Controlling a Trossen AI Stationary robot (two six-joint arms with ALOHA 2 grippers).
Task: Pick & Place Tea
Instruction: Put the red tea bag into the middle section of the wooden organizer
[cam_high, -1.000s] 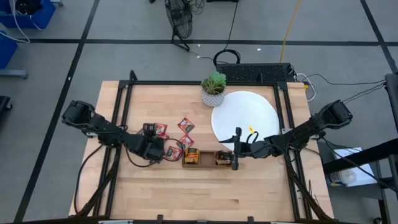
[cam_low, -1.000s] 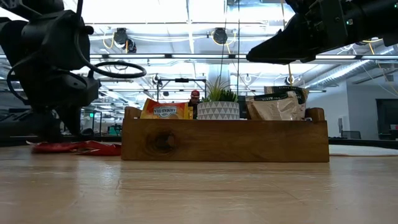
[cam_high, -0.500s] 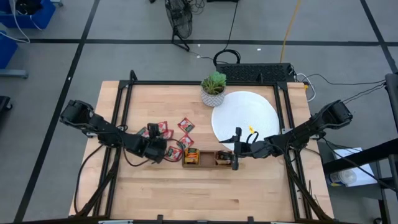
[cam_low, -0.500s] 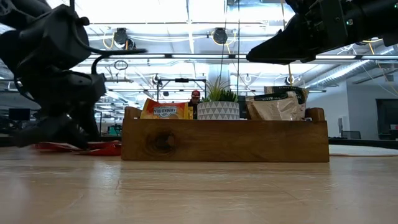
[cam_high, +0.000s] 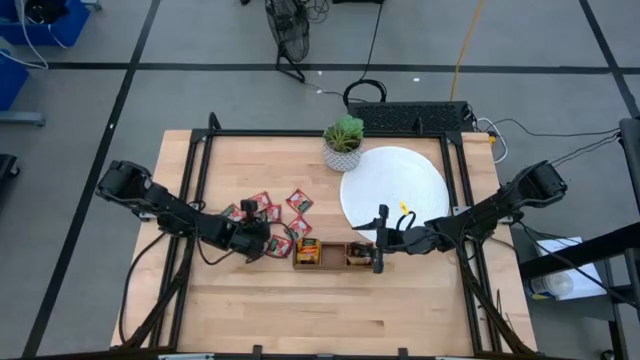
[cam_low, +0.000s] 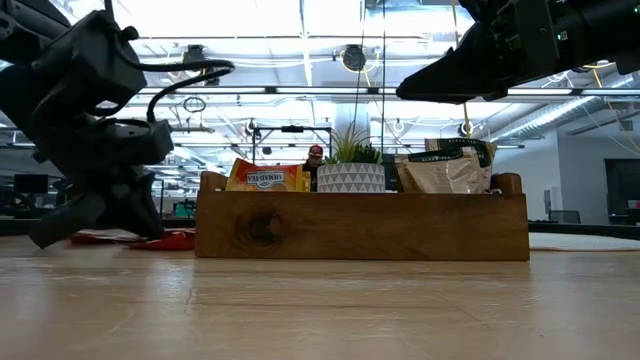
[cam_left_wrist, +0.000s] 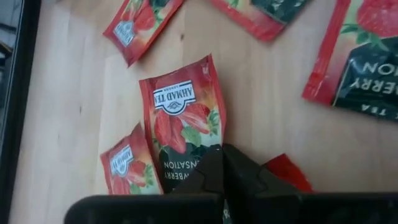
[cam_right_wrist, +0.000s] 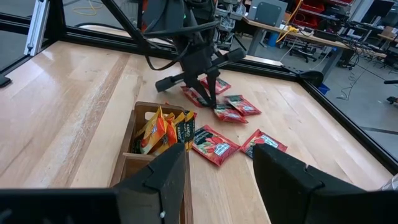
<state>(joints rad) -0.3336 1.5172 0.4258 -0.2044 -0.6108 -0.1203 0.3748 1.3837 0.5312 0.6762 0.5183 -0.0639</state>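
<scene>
Red tea sachet (cam_left_wrist: 181, 134) on the tabletop (cam_high: 400, 300) — left jaws (cam_left_wrist: 222, 163) just snapped shut on its edge, ready to lift. Right jaws (cam_right_wrist: 217, 168) wide, empty, over tray (cam_right_wrist: 134, 158).

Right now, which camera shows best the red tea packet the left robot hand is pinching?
The left wrist view: the left gripper is shut on the strawberry sachet, print readable. High and right wrist views show it tiny; in the low view the arm hides it.

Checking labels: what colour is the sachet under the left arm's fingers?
Red, with strawberry artwork: small flat red tea sachet; clearest in the left wrist view.
</scene>
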